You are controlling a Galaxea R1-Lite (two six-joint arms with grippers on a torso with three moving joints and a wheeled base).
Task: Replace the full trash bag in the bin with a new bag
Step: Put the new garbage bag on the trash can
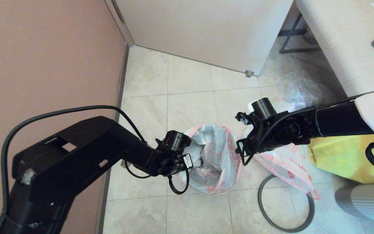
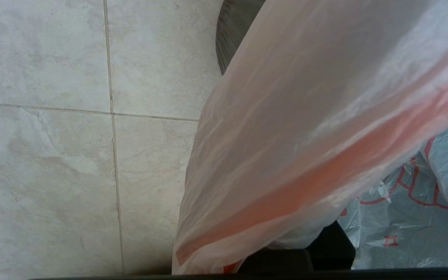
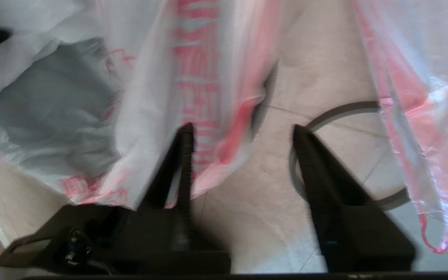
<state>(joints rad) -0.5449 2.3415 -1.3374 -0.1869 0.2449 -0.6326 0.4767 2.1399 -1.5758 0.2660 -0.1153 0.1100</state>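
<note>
A white new trash bag (image 1: 218,162) with a pink rim band sits in the bin (image 2: 228,35), draped over its wall, with crumpled plastic (image 2: 403,217) showing inside. My left gripper (image 1: 193,161) is shut on the bag's near-left rim (image 2: 286,163) and holds it raised. The film hides most of its fingers (image 2: 331,245). My right gripper (image 3: 241,130) stands open at the bag's right rim, and the loose edge (image 3: 224,147) lies against one finger, not pinched. The limp, flat old bag (image 1: 287,169) lies on the floor right of the bin, partly under my right arm.
The grey hoop (image 1: 265,211) lies on the tiles right of the bin, partly under the flat bag. A yellow fabric bag (image 1: 339,159) stands further right, a clear crinkly bag (image 1: 300,87) behind it by the table (image 1: 342,48). A wall (image 1: 44,65) runs along the left.
</note>
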